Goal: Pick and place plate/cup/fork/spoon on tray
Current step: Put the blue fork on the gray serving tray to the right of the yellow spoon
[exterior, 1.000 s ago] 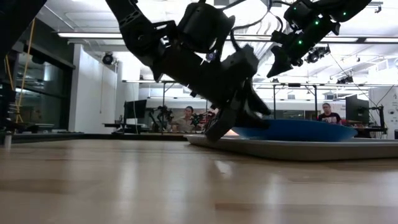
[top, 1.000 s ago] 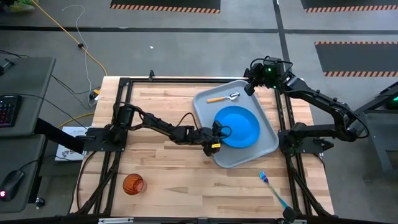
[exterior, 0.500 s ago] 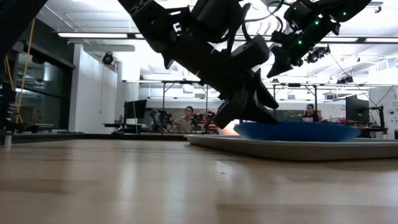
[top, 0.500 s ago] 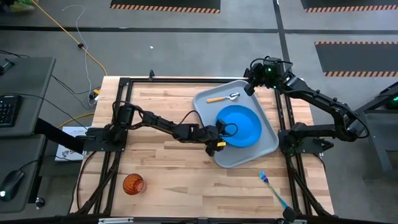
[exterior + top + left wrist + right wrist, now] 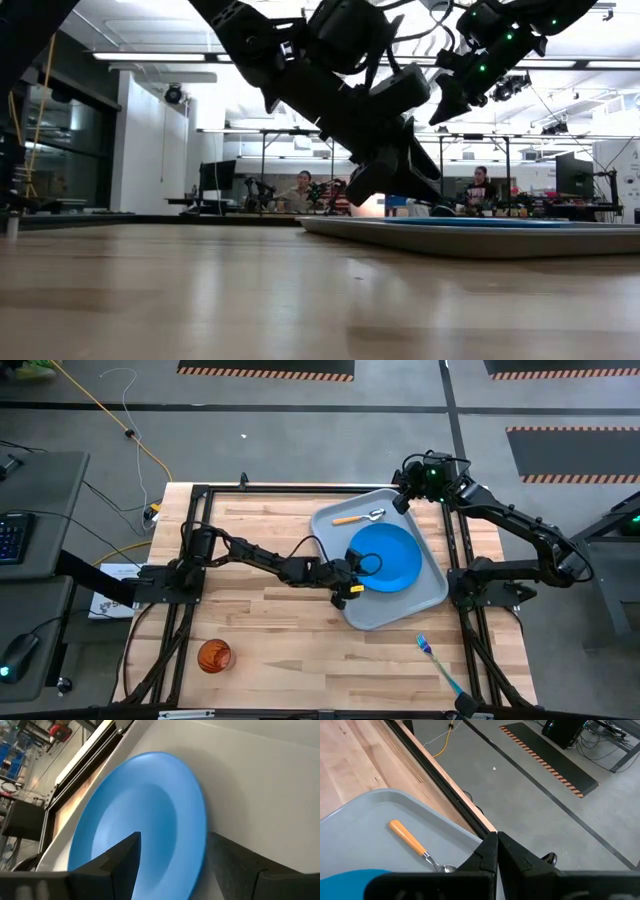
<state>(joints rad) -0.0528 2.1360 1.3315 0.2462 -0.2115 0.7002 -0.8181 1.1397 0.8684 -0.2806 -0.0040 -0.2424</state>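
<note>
Since a second ago we see the plate (image 5: pixel 388 557) has gone from tilted, with one edge raised, to lying flat in the tray (image 5: pixel 436 592), and the left gripper (image 5: pixel 354 573) has widened its fingers and let go of the rim. We look down on a pale wooden table (image 5: pixel 260 630) framed by black rails, standing on a grey floor with striped hazard mats; from table height we see a bright workshop behind it, where a person (image 5: pixel 297 193) sits at a desk and another (image 5: pixel 478 186) stands farther back. We find the left arm stretched low across the table, its gripper at the plate's near edge with jaws spread on either side of the rim and nothing held. We see the right gripper (image 5: pixel 404 499) raised over the tray's far corner, its fingers pressed together and empty. We note the spoon (image 5: pixel 360 517) lying in the tray beyond the plate, the cup (image 5: pixel 214 656) standing near the table's front left corner, and the fork (image 5: pixel 436 659) on the wood near the front right, outside the tray
</note>
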